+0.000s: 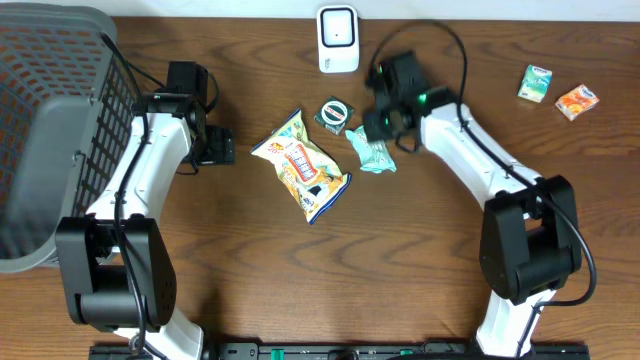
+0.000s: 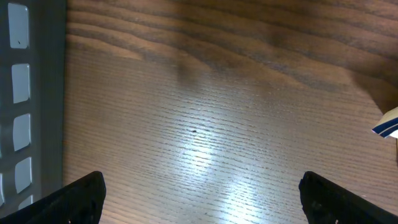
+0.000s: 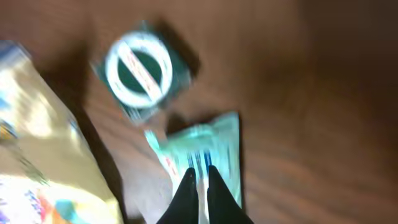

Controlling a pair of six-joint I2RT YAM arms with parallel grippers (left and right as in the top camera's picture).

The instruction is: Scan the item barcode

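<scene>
Across the wooden table (image 1: 420,280), items lie in a loose group at centre, with two more at the far right.

1. Basket (image 1: 40,120): grey mesh, at the left edge, the largest item.
2. Chip bag (image 1: 300,165): yellow, flat on the table at centre, between the two arms.
3. Scanner (image 1: 338,38): white, at the top edge, above the centre group and apart from it.
4. Pouch (image 1: 372,152): mint green, the task's thing, just right of the bag and below the green box. One end is below the right gripper (image 3: 199,175), whose jaws are pressed together, empty. The wrist view is blurred, so no barcode can be confirmed.
5. Green box (image 1: 334,113): dark, with a white ring on top, near the pouch's upper left.
6. Left gripper (image 2: 202,183): jaws spread wide, fingers (image 2: 81,199) far apart over bare wood, beside the basket wall, holding nothing.
7. Green carton (image 1: 536,83) and orange carton (image 1: 576,101): small, near each other at the far right, well apart from the rest.
</scene>
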